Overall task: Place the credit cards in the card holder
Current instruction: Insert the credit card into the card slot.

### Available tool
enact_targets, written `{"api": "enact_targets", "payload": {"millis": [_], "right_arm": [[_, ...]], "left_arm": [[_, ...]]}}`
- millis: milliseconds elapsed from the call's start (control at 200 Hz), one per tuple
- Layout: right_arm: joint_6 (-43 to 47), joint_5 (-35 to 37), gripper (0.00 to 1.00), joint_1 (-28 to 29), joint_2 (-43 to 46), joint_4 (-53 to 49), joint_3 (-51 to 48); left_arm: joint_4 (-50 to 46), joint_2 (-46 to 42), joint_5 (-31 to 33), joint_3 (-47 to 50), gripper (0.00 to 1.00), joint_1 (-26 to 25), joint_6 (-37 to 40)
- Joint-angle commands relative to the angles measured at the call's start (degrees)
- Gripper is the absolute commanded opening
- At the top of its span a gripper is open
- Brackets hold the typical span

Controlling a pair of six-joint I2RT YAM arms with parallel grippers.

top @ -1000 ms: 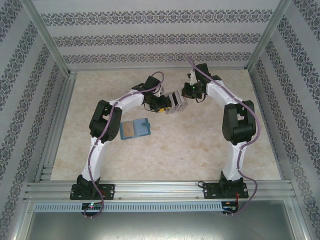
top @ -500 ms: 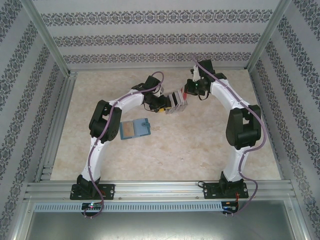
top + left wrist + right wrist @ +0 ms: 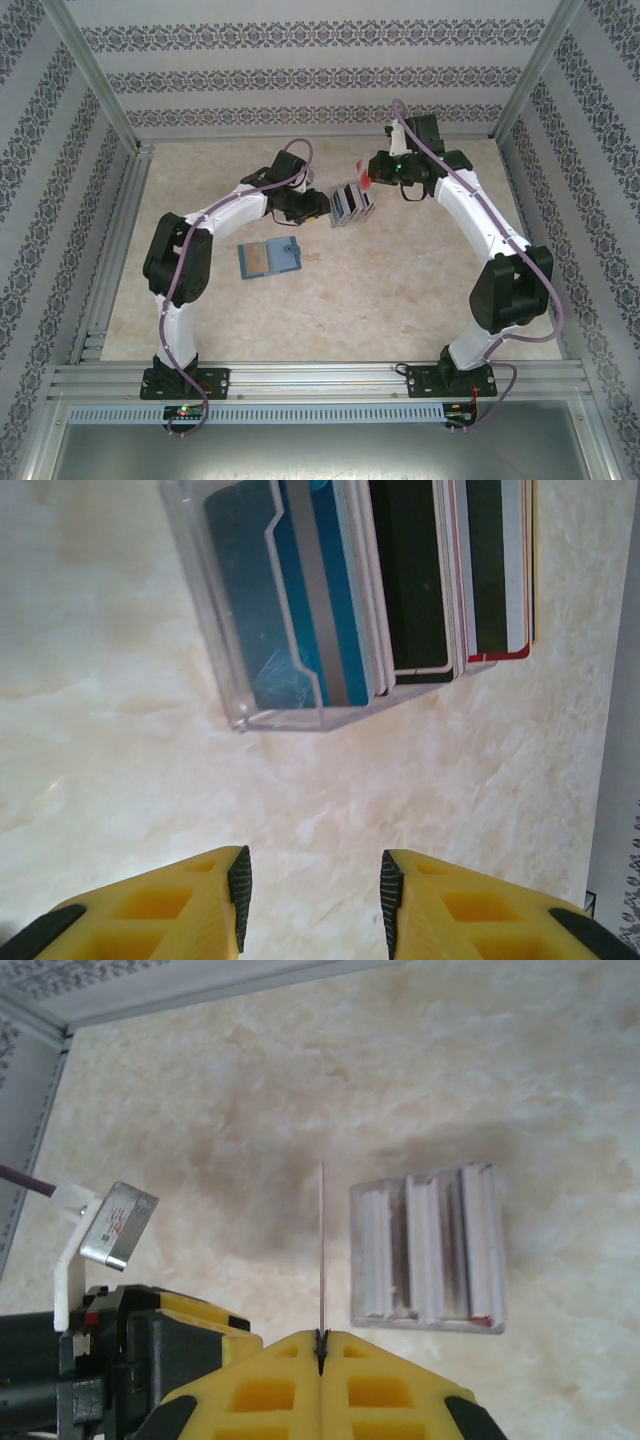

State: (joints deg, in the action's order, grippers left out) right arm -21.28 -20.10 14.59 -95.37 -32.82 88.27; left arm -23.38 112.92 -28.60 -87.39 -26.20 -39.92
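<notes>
Evidently my right gripper [image 3: 321,1338] was pinched on one thin reddish card [image 3: 322,1250], edge-on near the clear plastic rack [image 3: 300,718] of other cards [image 3: 420,580], ready for carrying to the teal folding wallet [image 3: 271,258], open and well apart. My left gripper [image 3: 315,885] hovered half-spread, empty, drawing back from the rack.

Right gripper [image 3: 321,1340]: jaws pinched on one credit card [image 3: 322,1240] (edge-on, a thin line). Clear case [image 3: 430,1322], further cards [image 3: 421,1245] upright inside, just beside; marbled table [image 3: 200,1090].
</notes>
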Motion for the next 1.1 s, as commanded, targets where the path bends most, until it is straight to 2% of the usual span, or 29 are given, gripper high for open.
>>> {"api": "enact_targets", "payload": {"millis": [0, 305, 400, 530, 650, 819, 1094], "right_arm": [[-3.12, -2.12, 0.05, 2.11, 3.12, 2.76, -2.73], [-10.2, -6.5, 0.05, 8.56, 5.55, 13.9, -11.73], [-11.69, -7.14, 0.06, 11.09, 5.05, 17.09, -14.07], [-14.36, -8.35, 0.06, 14.1, 3.64, 21.9, -17.16], [-16.63, -9.44, 0.06, 16.95, 1.54, 26.25, -19.76], [-17.97, -12.75, 0.06, 19.75, -3.39, 28.72, -20.39], [-20.84, -12.83, 0.06, 23.87, -8.97, 33.41, -20.99]], "left_arm": [[3.51, -6.27, 2.98, 4.89, 0.41, 1.78, 0.68], [7.98, -21.18, 8.87, 22.75, 0.42, 7.82, 0.02], [7.07, -25.06, 9.46, 27.37, 0.41, 10.47, 0.5], [6.85, -32.83, 14.27, 34.68, 0.42, 12.74, 1.42], [5.21, -37.76, 15.16, 38.88, 0.43, 15.12, 1.64], [3.16, -38.85, 13.73, 41.74, 0.43, 17.52, 2.78], [3.37, -35.82, 9.55, 43.51, 0.43, 19.87, 4.02]]}}
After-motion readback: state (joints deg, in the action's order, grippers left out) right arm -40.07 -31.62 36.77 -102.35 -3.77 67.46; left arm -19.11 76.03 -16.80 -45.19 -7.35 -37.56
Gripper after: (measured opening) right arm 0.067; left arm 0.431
